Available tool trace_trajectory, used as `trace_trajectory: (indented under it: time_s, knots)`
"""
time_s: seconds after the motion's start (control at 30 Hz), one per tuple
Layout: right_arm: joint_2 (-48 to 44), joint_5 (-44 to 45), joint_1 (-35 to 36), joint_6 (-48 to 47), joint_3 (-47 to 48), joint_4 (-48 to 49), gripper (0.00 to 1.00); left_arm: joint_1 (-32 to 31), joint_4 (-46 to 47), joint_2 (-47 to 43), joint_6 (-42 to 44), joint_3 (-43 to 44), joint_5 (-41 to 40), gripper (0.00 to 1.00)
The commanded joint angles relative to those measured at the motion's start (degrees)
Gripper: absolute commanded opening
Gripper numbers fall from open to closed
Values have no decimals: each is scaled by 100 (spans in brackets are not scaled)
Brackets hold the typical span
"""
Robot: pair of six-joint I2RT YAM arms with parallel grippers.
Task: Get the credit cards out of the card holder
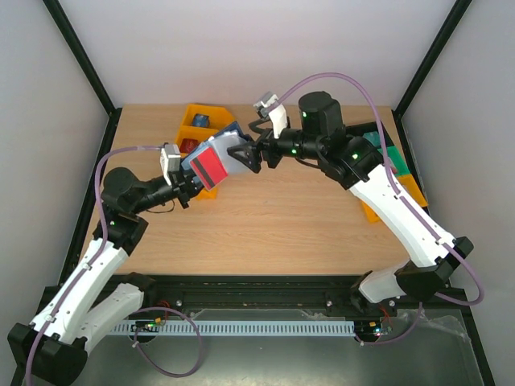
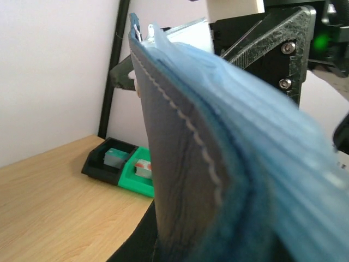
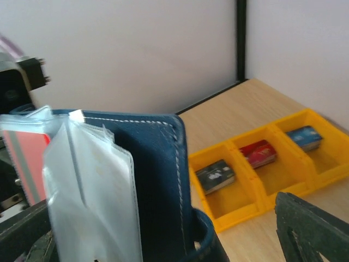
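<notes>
While the left gripper point(image 1: 187, 178) has its jaws clamped together on the card holder point(image 3: 158, 180), the holder is held up in the air above the wood-grain counter point(image 1: 265, 233), close to the yellow bin point(image 3: 240, 215). The holder is open. Its cover is navy and grained like leather, with pale stitching along the edge and a rounded corner, and the lining is lighter blue. Clear plastic sleeves point(image 3: 92, 185), thin and floppy, fan out of it. A red card point(image 3: 24, 158) with a grey stripe sits flat in an outer sleeve.

The right gripper point(image 1: 249, 153) faces the holder's free edge with its jaws wide apart, one matte black finger on each side. Whether either finger touches the holder can't be told.

The yellow bin is rigid plastic with three square compartments in a row. They hold flat rectangular cards, one colour each: dark cards point(image 3: 215, 177), red cards point(image 3: 259, 153) and blue cards point(image 3: 304, 137).

At the counter's far right side, a black tray point(image 2: 103, 164) and a green tray point(image 2: 133, 177) sit side by side and touching. Each has a small item inside, too blurred to name.
</notes>
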Motion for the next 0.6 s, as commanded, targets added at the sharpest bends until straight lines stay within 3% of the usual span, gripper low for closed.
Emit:
trace_trajectory:
  time_s: [0.0,0.1,0.13,0.2,0.37,0.4,0.43,0.53,0.57]
  knots:
    - [-150,-1236,-2,-183,-110,184,99,-14,442,-134,194,53,712,2]
    - [-21,-1918,-1,-147,-131,216,99,-17,590,-136,207,57,929,2]
    - [33,-2109,-9,-129,-107,206,94,-17,616,-137,220,57,988,2]
    - [127,-2400,2,-127,-27,139,74,-18,614,-143,263,63,1037,2]
    - [15,-2491,-4,-127,-73,249,5,-14,552,-169,255,47,999,2]
    - [-45,-2389,-5,-105,-123,310,2,-24,520,-172,254,40,958,4]
    - [-111,-2274,-15,-70,-183,380,2,-22,483,-179,258,36,887,11]
    - [-297,-1787,-143,146,-330,542,2,-22,283,-212,339,13,666,58]
    - [-320,-1653,-200,206,-351,531,2,-15,160,-215,433,-2,591,66]
